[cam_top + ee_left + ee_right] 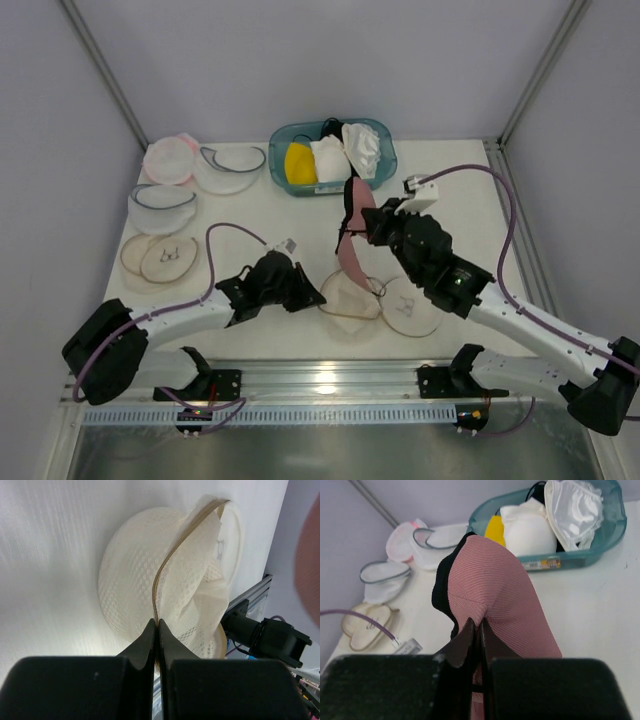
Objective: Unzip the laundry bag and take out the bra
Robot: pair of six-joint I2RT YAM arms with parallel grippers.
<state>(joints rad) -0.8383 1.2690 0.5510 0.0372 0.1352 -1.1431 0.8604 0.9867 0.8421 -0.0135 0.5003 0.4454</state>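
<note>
Nearest to me, my left gripper [157,625] has its jaws pressed together on the tan rim of the laundry bag [135,595]. The bag lies unzipped and slumped on the table [260,205], just ahead of the arm bases and between the two arms. The mesh looks feather-light and floppy, so I judge it would slide or lift if let go. That stiffer zip edge is the right place to pin it.

Just beyond, my right gripper [479,625] pinches a fold of the bra [490,580] at one cup and holds it raised above the bag, the pink fabric draping down towards the opening. From the top view I cannot tell whether its lower end and a thin black strap are fully clear of the bag. The bra is soft, limp and light, so it will swing and trail. The cup fabric gives a surer hold than the straps, which could catch on the zip.

Farthest off stands the teal basket [585,556] with a yellow bra [495,530] and white bras [527,530], and to its left lie spare mesh rounds [160,205].
</note>
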